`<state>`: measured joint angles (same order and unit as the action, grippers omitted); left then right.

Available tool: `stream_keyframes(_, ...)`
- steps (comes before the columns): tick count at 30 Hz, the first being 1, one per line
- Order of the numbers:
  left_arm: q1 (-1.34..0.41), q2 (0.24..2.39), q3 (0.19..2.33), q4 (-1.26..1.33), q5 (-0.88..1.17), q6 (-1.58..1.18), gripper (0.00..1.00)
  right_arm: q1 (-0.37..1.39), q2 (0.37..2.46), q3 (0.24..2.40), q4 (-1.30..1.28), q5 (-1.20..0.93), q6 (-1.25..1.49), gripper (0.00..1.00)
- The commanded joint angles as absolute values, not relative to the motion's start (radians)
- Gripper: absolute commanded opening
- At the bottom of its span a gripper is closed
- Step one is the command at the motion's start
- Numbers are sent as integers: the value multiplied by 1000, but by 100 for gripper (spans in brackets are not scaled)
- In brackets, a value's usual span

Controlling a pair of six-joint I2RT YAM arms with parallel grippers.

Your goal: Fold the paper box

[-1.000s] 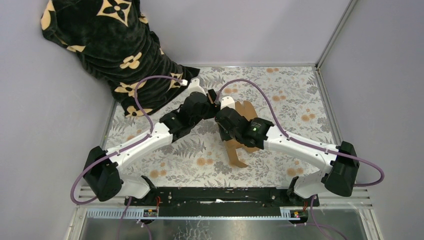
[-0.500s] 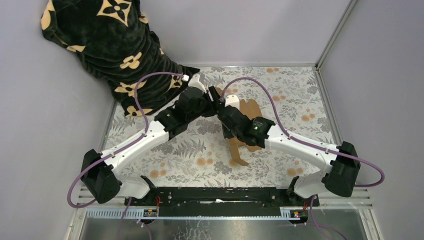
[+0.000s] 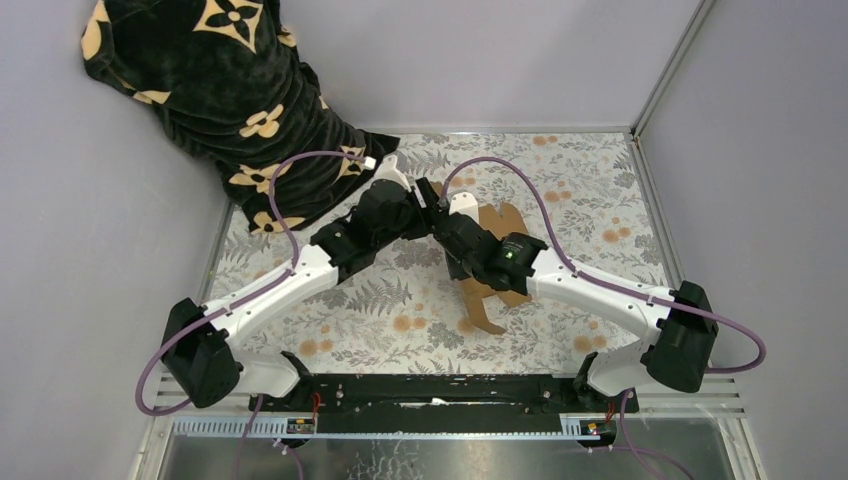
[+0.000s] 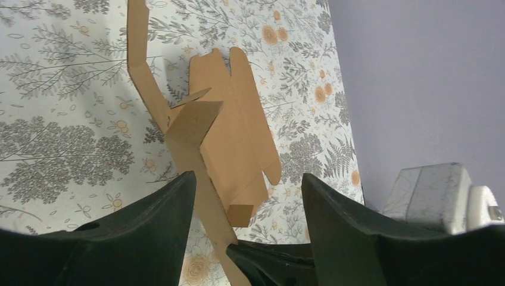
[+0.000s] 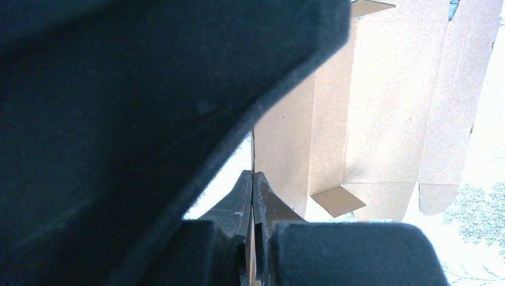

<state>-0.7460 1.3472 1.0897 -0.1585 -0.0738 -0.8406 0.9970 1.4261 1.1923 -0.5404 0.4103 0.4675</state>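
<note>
- Paper box point(image 4: 232, 119): brown die-cut sheet, mid-table on floral cloth point(image 3: 590, 190); one long panel stands upright, and small flaps stick up too.
- Right gripper point(image 5: 253, 176): fingers together, pinching the upright panel's edge; its wrist hides the sheet's middle from above.
- Left gripper point(image 4: 247, 179): fingers apart, facing that panel.
- Black blanket point(image 3: 230, 90), tan flower pattern: far-left corner, well apart from the box.

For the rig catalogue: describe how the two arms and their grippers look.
Both the left arm and right arm have white links, bulky black joint housings and a looping purple cable each. The right arm alone shows a small green light. The left gripper has broad, matte black, tapered fingers; the right gripper looks black too.
</note>
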Motion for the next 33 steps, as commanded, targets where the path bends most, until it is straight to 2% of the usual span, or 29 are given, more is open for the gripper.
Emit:
stream_keyframes(1,-722,1290,1056,-160,-98,-816,73,994,1407,1228,-474,438,473,0)
stream_keyframes(4,-678,1255,1083,-166,-83,-794,78,995,1393,1189,-469,432,487,0)
stream_keyframes(15,-605,1264,1119,-181,-12,-766,79,994,1355,1128,-480,419,505,0)
stream_keyframes(24,-600,1351,1078,-173,60,-769,72,994,1338,1162,-496,392,487,0)
stream_keyframes(33,-600,1413,1098,-165,46,-756,71,994,1342,1174,-512,375,474,0)
